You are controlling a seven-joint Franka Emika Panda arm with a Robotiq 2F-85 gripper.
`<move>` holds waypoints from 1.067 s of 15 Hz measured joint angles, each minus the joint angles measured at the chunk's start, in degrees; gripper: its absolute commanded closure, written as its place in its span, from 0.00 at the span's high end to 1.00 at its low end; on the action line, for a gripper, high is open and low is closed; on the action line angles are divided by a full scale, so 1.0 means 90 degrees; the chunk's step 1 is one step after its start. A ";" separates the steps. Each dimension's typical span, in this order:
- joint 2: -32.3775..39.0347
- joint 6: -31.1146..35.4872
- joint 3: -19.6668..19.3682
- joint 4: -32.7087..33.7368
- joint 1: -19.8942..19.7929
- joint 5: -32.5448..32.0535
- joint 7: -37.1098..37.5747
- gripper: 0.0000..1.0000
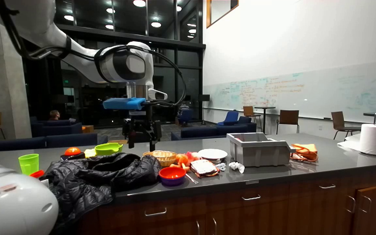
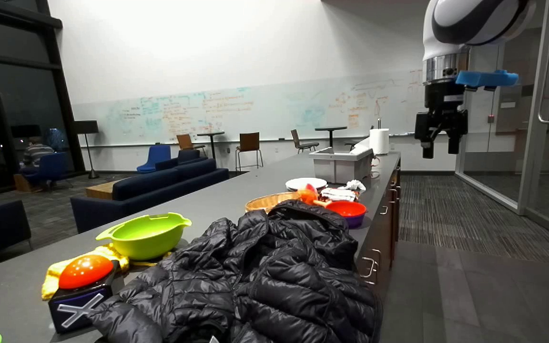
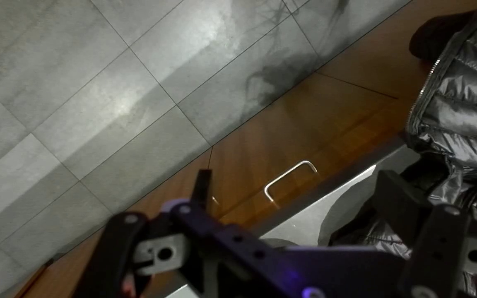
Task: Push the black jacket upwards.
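- Well, the black puffer jacket (image 2: 274,281) lies crumpled along the front of the worktop (image 2: 222,205), part of it hanging over the edge against the cabinet (image 1: 246,217) below; that overhang is probably why it wants pushing upwards.
- Nothing holds it there but its own weight: the gripper (image 2: 441,150) is empty, its fingers (image 3: 202,186) standing well apart.
- Close by, the lime-green bowl (image 2: 160,243) and the push-button box (image 2: 76,309) flank one side of it, with the wicker basket (image 2: 261,204) and the red-and-purple bowl (image 1: 172,181) near its other end. They seem like everyday clutter, and could get nudged if the cloth bunches their way.
- As for the arm (image 1: 117,65), it reaches in high, wrist bent so that the gripper points straight down, above the jacket and apart from it, on the cabinet's drawer side.
- From the wrist view, the worktop's front edge slants between the fingers, floor (image 3: 97,103) to one side, jacket to the other.
- To my eye, that pose suits coming down outside the hanging part and pressing it back up; the push itself has not yet begun.
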 measured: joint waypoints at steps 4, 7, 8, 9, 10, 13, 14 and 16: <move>0.0000 0.0000 0.0000 0.0000 0.0000 0.0000 0.0000 1.00; 0.0002 0.0004 0.0000 0.0001 0.0000 -0.0010 0.0000 1.00; 0.0007 0.0035 0.0001 0.0001 0.0000 -0.0047 -0.0003 1.00; 0.0012 0.0101 0.0004 0.0000 0.0000 -0.0102 -0.0020 1.00; 0.0014 0.0203 0.0010 -0.0011 0.0001 -0.0162 -0.0054 1.00; -0.0016 0.0718 0.0023 -0.0195 0.0011 -0.0318 -0.0204 1.00; -0.0045 0.0919 0.0023 -0.0320 0.0023 -0.0335 -0.0256 1.00; -0.0161 0.1324 0.0023 -0.0668 0.0052 -0.0346 -0.0302 1.00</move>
